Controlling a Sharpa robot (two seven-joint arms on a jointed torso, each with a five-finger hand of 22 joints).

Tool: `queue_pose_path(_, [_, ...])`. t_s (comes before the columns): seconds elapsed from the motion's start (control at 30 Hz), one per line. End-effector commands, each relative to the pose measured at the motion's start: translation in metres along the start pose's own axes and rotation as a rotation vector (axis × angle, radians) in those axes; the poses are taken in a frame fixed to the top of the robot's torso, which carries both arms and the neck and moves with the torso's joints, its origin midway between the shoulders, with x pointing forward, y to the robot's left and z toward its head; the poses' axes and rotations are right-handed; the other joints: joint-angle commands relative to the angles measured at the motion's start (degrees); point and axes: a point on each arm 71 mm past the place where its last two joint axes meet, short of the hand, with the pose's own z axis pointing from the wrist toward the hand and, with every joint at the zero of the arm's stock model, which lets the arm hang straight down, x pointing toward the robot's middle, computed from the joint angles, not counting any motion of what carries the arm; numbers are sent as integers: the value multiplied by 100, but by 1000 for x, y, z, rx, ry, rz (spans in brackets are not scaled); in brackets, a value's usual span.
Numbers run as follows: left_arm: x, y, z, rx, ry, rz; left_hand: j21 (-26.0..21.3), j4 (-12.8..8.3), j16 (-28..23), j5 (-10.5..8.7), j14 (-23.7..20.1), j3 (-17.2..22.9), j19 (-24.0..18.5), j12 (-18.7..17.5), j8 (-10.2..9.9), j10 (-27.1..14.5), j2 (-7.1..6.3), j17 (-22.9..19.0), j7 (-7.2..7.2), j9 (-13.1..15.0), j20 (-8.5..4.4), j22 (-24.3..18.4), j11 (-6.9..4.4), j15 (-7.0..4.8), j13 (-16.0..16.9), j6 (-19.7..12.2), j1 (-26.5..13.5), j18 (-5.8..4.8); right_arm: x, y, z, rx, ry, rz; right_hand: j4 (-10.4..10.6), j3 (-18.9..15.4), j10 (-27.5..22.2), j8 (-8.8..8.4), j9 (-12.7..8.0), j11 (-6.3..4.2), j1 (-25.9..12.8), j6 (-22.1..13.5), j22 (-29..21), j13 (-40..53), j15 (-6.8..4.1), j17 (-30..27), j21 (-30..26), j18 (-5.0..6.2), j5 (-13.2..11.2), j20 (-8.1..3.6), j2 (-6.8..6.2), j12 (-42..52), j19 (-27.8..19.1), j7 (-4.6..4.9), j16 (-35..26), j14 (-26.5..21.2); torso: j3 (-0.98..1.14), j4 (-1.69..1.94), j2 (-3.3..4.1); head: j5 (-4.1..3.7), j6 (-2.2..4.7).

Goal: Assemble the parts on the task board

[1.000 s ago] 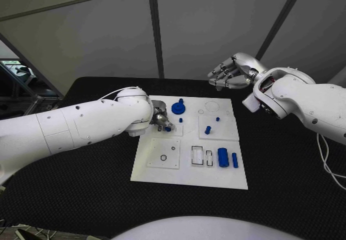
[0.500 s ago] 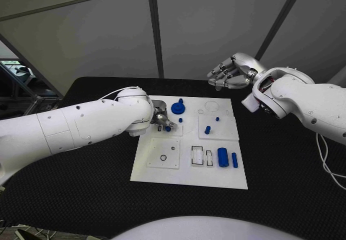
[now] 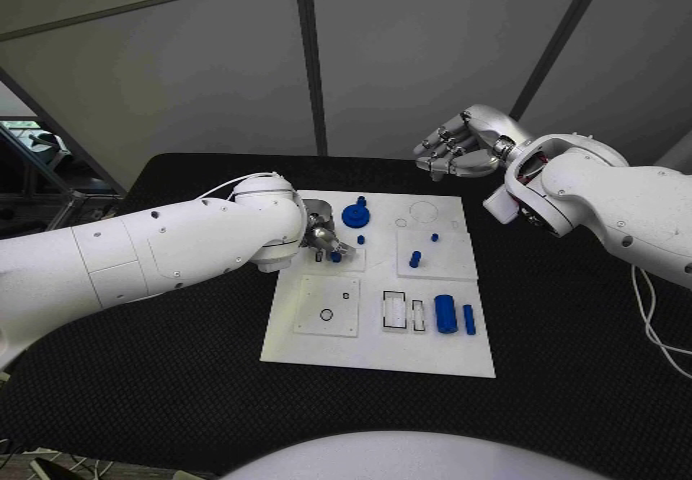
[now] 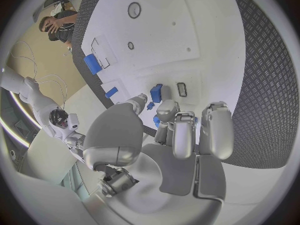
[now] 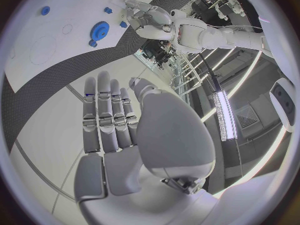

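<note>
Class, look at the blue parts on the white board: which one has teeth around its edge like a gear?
The round blue gear near the board's far edge, just beyond the left hand. The other blue parts are plain pegs or cylinders.

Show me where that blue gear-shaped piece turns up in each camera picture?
Head view: blue gear at the task board's far edge, beside the left hand.
Left wrist view: I cannot pick it out.
Right wrist view: gear on the board.
Shared landmark: the white task board.

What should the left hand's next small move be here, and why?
Probably lower and seat the small blue part it pinches: the left hand hovers low over the task board beside a small slot, while the right hand hangs away, empty.
</note>
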Motion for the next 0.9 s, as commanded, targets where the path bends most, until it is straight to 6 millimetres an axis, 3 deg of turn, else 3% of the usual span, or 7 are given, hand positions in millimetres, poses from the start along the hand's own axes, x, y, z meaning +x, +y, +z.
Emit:
queue_pose_path(0.03, [0, 0, -1, -5, 8, 6, 35, 0, 24, 23, 593, -51, 40, 25, 44, 45, 55, 1474, -7, 8, -6, 385, -2, -41, 14, 38, 16, -52, 0, 1, 0, -8, 5, -2, 11, 8, 2, -40, 7, 25, -47, 18, -10, -5, 40, -5, -35, 14, 35, 37, -9, -23, -14, 20, -20, -11, 0, 4, -3, 5, -1])
queue_pose_path(0.63, [1, 1, -3, -11, 8, 6, 51, 20, 26, 23, 595, -88, 54, 42, 54, 66, 66, 1478, -15, 16, -12, 408, -10, -48, 36, 51, 26, -58, 0, 1, 0, -7, 5, -3, 11, 8, 2, -40, 7, 25, -47, 18, -10, -5, 40, -5, -35, 14, 35, 37, -9, -23, -14, 20, -20, -11, 1, 3, -1, 10, -1])
queue_pose_path(0.9, [-12, 4, -8, -6, -30, -25, -28, 62, 1, 22, 582, -221, -1, -117, 11, -72, 41, 1438, 8, 12, -19, 320, 5, -45, -183, -42, 80, -34, -1, 0, 1, -5, 3, -3, 11, 8, 2, -40, 7, 25, -47, 18, -10, -5, 40, -5, -35, 14, 35, 37, -9, -23, -14, 20, -20, -11, 2, 2, -2, 9, 20])
